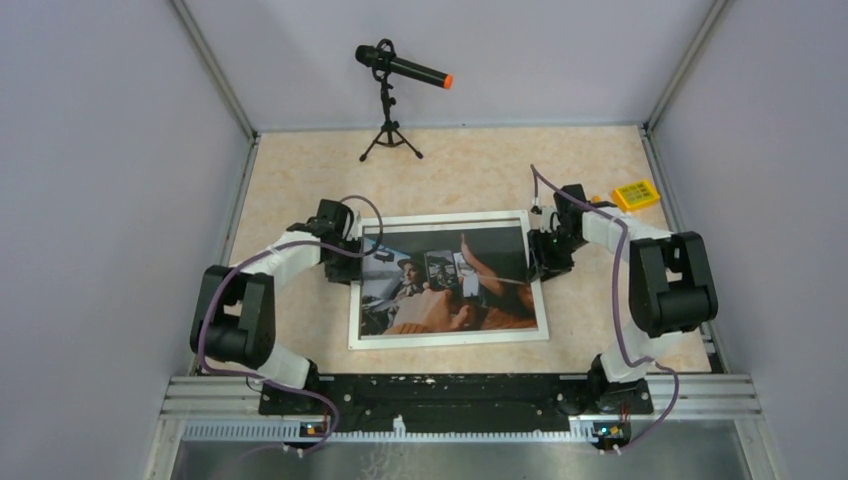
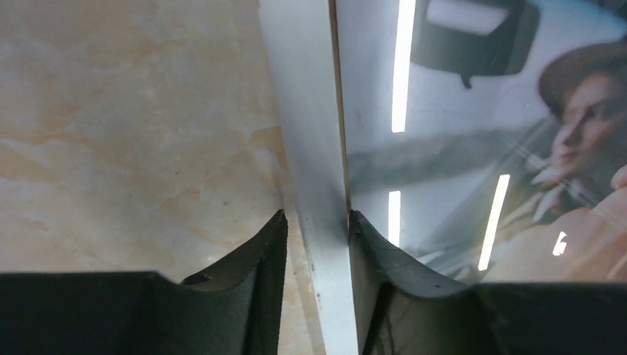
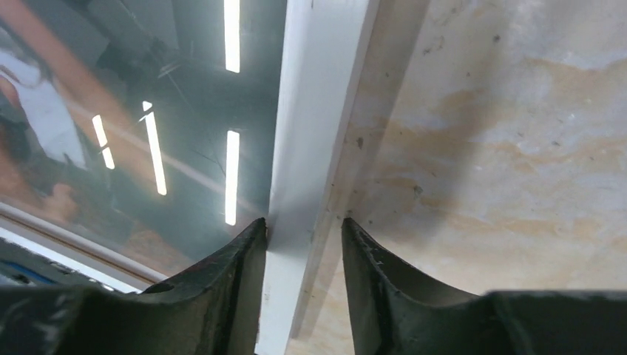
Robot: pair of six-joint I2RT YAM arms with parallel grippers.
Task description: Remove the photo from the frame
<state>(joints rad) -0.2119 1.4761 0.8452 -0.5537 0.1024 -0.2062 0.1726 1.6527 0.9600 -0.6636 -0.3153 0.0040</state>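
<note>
Left wrist view: my left gripper (image 2: 314,218) is about half closed astride the frame (image 2: 310,111), at its white left rim. One finger sits on the table (image 2: 111,111) side and the other over the glossy front. Only the inner pad looks pressed to the rim, so I don't read that as a pinch yet. In the right wrist view the right gripper (image 3: 303,222) straddles the opposite rim the same way. A dark sliver shows beside its outer finger, and I cannot tell whether it bites yet.

From above, the frame lies flat and face up between the arms, with the photo (image 1: 450,280) still inside it behind the shiny face.

My worries from here:
- If one side grips and the other doesn't, any lift would likely pivot the frame on the tight side. The loose end would then drag or drop.
- The rim is narrow and only the fingertips will hold it, so a fast or uneven raise could let it slide out.
- The inner fingers sit at the edge of the glazing, so squeezing harder may scratch or stress it.
- If the arms move out of step, I'd expect the frame to twist.
</note>
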